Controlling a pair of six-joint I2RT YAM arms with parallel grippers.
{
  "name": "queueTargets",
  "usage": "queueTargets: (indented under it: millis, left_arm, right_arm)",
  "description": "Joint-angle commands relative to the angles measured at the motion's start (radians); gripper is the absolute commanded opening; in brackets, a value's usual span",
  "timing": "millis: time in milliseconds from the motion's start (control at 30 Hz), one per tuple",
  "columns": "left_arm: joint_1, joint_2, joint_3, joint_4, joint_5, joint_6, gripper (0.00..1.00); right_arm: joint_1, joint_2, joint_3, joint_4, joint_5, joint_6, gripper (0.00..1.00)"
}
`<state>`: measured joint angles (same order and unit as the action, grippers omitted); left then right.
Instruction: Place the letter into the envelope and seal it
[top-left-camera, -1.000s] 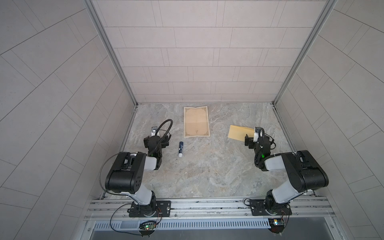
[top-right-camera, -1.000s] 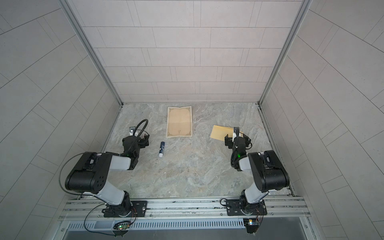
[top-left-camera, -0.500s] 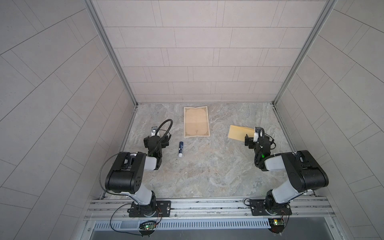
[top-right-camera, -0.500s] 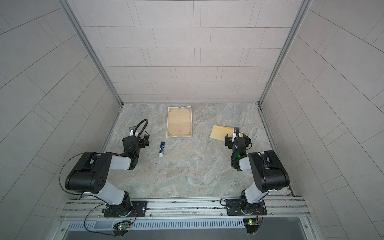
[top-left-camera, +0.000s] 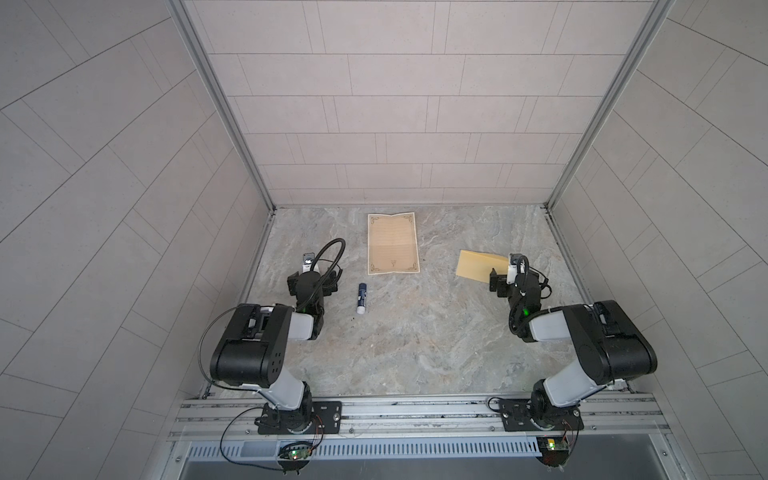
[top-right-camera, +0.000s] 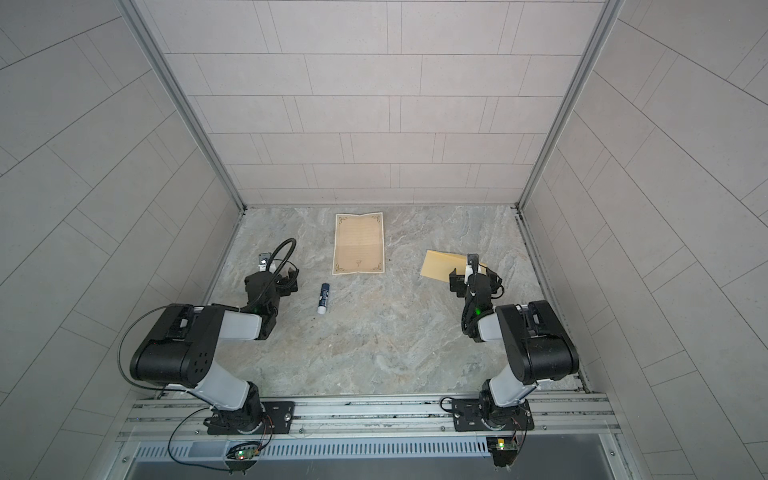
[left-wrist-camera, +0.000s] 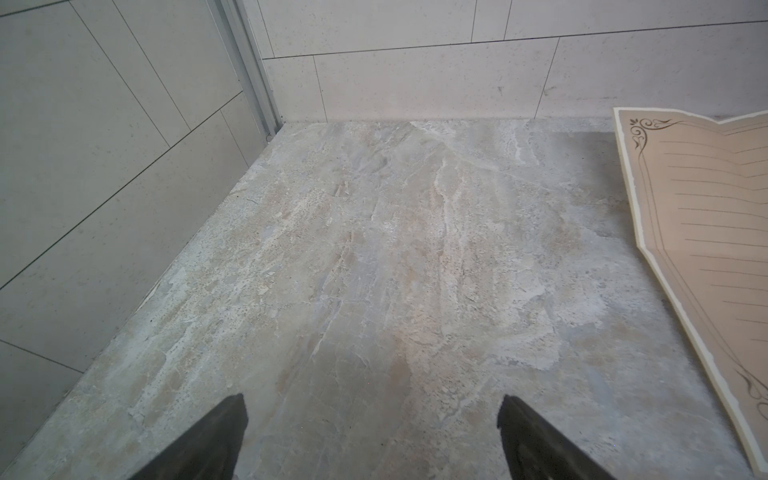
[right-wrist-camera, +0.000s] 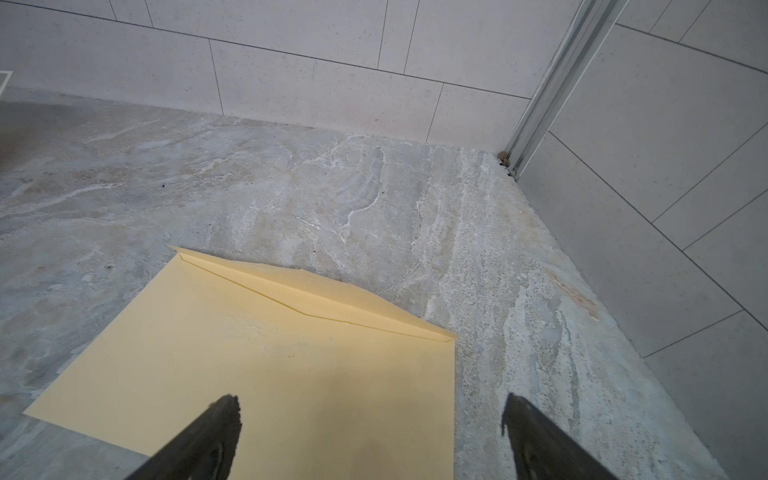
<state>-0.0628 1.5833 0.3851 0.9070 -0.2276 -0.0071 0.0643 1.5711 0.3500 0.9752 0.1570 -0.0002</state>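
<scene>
Marble tabletop (top-left-camera: 415, 332): letter (top-left-camera: 392, 244) flat; envelope (top-left-camera: 478, 266) apart (partly beneath right gripper (right-wrist-camera: 370, 398), jaws wide, empty); left gripper (left-wrist-camera: 372, 398) likewise wide, empty.

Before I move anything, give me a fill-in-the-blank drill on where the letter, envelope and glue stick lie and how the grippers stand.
1. The left gripper and the right gripper are both ____ and hold nothing.
2. The envelope lies partly under the ____ gripper.
3. The letter lies unfolded, touched by ____ gripper.
4. The glue stick lies on the ____ gripper's side.
Missing words: open; right; neither; left.
</scene>
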Motion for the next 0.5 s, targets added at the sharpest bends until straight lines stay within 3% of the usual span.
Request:
queueTargets:
  millis: [0,467]
  left_arm:
    - [0.006,0.003,0.014,0.013,0.005,-0.002,1.00]
    - [0.007,0.003,0.015,0.008,0.007,-0.004,1.00]
  right_arm:
    - [-0.005,0.007,0.012,-0.003,-0.004,0.000,0.99]
    - [-0.008,0.009,0.016,-0.010,-0.010,0.003,0.99]
